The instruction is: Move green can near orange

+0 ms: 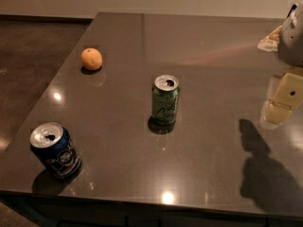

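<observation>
The green can (165, 100) stands upright near the middle of the dark table (203, 56), its silver top opened. The orange (92, 59) sits on the table to the far left of the can, close to the left edge, well apart from it. My gripper (282, 98), pale cream, hangs at the right edge of the view above the table, well to the right of the green can and holding nothing that I can see. Its arm (293, 30) rises out of view at the top right.
A dark blue can (55, 150) with a white logo leans near the front left corner. A pale finger of the gripper hangs at the far right. The gripper's shadow (262, 167) falls on the front right. The floor lies beyond the left edge.
</observation>
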`<state>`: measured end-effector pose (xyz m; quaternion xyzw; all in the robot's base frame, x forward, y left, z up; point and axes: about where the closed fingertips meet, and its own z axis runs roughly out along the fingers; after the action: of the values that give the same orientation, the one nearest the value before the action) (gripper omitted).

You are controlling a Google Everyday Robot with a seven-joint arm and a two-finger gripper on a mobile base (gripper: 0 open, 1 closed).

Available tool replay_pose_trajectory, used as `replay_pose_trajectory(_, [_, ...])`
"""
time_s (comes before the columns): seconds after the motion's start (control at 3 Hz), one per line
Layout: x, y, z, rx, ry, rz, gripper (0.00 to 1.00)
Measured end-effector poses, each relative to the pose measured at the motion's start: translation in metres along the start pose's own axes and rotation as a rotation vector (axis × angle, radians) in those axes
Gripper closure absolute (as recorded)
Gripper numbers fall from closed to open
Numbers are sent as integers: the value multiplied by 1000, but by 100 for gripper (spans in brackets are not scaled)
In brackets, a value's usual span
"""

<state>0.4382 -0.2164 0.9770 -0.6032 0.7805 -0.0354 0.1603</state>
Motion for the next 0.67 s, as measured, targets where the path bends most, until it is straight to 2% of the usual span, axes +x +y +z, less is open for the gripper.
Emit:
replay_pose_trajectory(0.33, [0,0,0,0,0,0,0])
replay_pose_trajectory(0.67, [-10,1,6,-20,-27,7,0])
